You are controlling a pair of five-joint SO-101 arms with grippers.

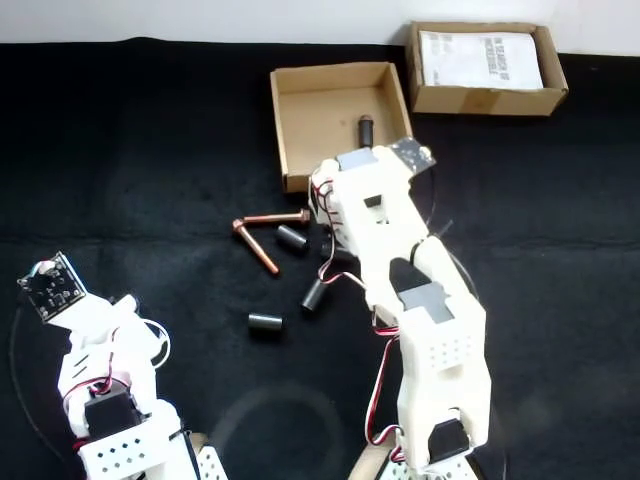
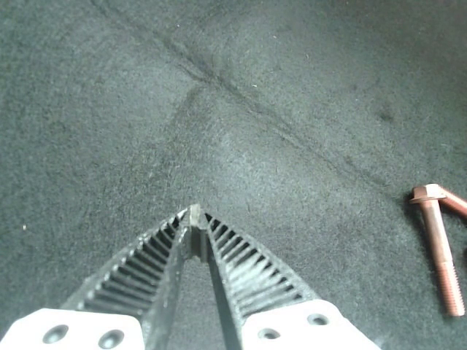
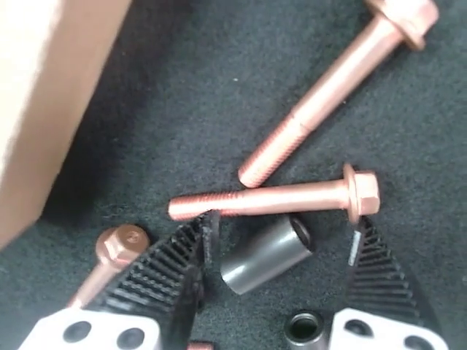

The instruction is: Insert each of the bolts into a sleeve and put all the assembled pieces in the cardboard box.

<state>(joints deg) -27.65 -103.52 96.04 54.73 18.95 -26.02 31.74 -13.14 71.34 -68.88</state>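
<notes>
One dark piece [image 1: 366,129] lies inside the box [image 1: 281,120], so I'd judge the job to be barely started. I cannot tell from here whether that piece has a bolt through it.

Everything else is loose on the counter [image 1: 150,150] in front of the box. I count four bolts [image 3: 281,198] close together just outside the box wall, none of them in a sleeve. At least three sleeves [image 1: 265,323] lie apart from them, a little farther from the box.

The right hand [image 3: 281,232] is down among these parts, near the box. Its jaws are wide apart on either side of one sleeve [image 3: 266,254] lying on its side, and they are not pressing on it. Another sleeve [image 3: 305,328] lies on its side just beside that one.

The left hand [image 2: 193,219] is well away from the box, pinched closed on nothing over bare counter.

By my reckoning, every bolt out here has yet to be sleeved and boxed.
</notes>
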